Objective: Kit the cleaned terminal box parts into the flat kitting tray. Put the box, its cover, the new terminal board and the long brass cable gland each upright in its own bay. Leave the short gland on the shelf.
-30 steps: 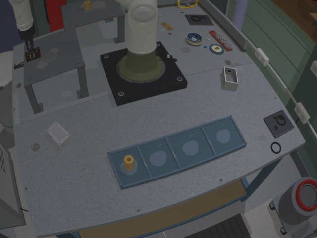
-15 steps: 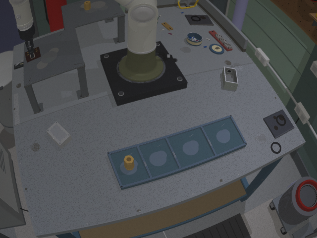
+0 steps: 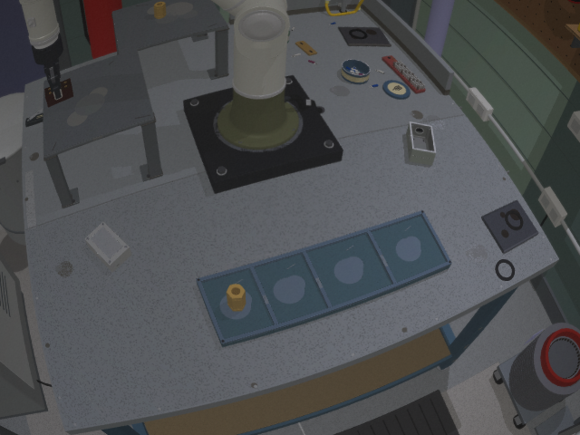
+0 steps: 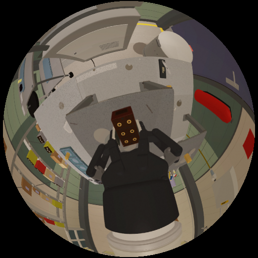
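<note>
The dark red terminal board [image 3: 58,92] [image 4: 125,127] is partly hidden by my fingers. It is just above the near grey shelf [image 3: 96,110] at the far left. My gripper [image 3: 55,91] [image 4: 126,137] is closed on it, a finger on each side. The long brass gland [image 3: 235,297] stands upright in the left bay of the blue kitting tray [image 3: 323,276]. The other three bays hold nothing. The grey box [image 3: 421,143] stands on the table right of the arm's base. Its flat cover [image 3: 107,243] lies on the table at the left. The short gland [image 3: 159,9] sits on the far shelf.
A small bowl [image 3: 355,71], a blue disc and a red terminal strip [image 3: 404,74] lie at the back right. A dark plate [image 3: 509,226] and a black ring [image 3: 505,270] lie at the right edge. The arm's base [image 3: 262,126] stands behind the tray.
</note>
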Controlling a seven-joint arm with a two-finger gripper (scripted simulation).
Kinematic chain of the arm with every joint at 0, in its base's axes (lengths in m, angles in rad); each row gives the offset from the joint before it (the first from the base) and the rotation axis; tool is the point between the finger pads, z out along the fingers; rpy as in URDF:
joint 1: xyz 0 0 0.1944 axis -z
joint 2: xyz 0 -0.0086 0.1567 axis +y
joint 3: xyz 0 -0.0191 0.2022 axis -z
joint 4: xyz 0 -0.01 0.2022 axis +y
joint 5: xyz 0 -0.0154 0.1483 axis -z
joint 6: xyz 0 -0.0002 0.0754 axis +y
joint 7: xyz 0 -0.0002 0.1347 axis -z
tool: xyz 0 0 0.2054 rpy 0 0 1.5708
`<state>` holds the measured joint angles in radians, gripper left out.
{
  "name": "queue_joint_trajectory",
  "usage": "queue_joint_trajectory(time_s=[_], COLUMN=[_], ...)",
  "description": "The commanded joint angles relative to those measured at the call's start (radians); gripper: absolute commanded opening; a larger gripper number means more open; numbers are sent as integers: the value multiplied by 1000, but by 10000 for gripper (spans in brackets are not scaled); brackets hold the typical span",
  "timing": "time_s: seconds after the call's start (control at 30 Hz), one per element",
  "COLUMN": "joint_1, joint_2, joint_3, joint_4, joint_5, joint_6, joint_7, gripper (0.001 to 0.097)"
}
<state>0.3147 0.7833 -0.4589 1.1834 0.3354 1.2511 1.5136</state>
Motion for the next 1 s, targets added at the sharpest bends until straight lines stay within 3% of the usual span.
queue_joint_trajectory(time_s=[0.0,0.23,0.33,0.67,0.97], joint_1=[-1,-22,-31,-36,-67], joint_2=[-9,-58,-63,-70,-116], joint_3=[-1,3,7,6,-5], joint_4=[-19,-213,-273,-270,-169], joint_5=[-4,-37,-43,-45,-55], joint_6=[20,246,309,314,262], joint_7=[5,52,64,58,-10], gripper=[80,80,80,80,80])
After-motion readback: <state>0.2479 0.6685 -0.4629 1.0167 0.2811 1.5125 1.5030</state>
